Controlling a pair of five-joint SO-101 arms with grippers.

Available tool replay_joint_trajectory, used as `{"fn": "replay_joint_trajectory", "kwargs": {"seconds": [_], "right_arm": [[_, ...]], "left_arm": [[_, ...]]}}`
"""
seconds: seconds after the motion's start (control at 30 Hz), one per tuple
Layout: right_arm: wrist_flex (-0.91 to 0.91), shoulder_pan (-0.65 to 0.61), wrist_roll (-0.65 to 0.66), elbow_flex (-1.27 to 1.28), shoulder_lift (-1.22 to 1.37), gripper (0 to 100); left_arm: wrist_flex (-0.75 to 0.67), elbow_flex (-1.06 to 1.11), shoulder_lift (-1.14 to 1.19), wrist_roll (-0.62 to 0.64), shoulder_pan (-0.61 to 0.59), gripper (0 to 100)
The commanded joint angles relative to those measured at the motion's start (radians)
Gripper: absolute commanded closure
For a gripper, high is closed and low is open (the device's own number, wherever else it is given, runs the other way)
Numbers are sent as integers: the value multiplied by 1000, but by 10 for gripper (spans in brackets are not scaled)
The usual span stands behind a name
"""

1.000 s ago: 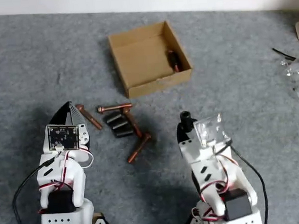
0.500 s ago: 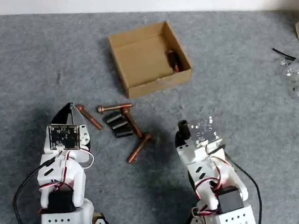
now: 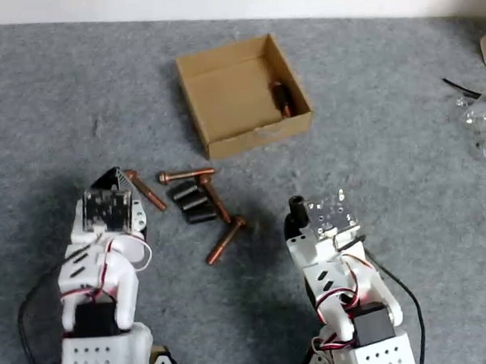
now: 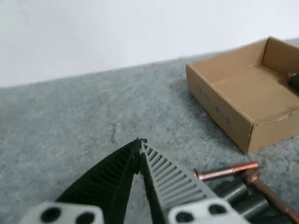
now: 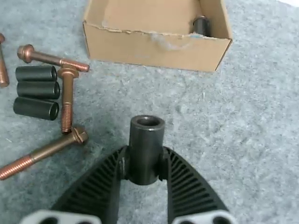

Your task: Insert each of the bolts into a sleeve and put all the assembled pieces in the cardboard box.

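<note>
Black and smooth-walled, the sleeve [image 5: 146, 133] stands upright between the ribbed jaws of the right gripper [image 5: 145, 161], clenched around its lower half so that the open bore at the top is free. It looks like a rigid metal tube, probably dense for its size. Its round, slick wall could turn or slide in the jaws, so a firm hold at mid-height, as here, seems the right one. Just ahead of this gripper and towards the other arm, three loose sleeves [image 5: 36, 88] lie side by side on the grey carpet [image 5: 243, 116]. Coppery bolts lie around them: one angled bolt [image 5: 42, 154] nearest, one upright bolt [image 5: 67, 100] touching the sleeves, and one crosswise bolt [image 5: 53, 59] beyond. The bolts look stiff and apt to roll, and each is likely best taken by the plain shank near the head, leaving the threaded end clear to enter a bore. Farther ahead sits the cardboard box [image 5: 154, 46] with one assembled piece [image 5: 201, 24] in its corner. The left gripper [image 4: 140, 149] has its jaws pressed together on nothing, with a fourth bolt [image 3: 147, 192] just beside it.
</note>
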Motion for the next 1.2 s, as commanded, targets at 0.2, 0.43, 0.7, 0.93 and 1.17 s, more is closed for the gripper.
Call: {"fn": "replay_joint_trajectory", "kwargs": {"seconds": [0.2, 0.43, 0.7, 0.93, 1.17], "right_arm": [[-124, 12, -5, 71, -16, 994], [-124, 12, -5, 71, -16, 994], [-124, 12, -5, 71, -16, 994], [-125, 12, -5, 71, -16, 994], [-125, 12, -5, 71, -16, 994]], "left_arm": [[57, -446, 702, 215, -10, 992], [74, -653, 1041, 347, -8, 963], [74, -756, 1322, 404, -2, 861], [80, -774, 1360, 540, -18, 860], [54, -776, 1365, 542, -18, 860]]}}
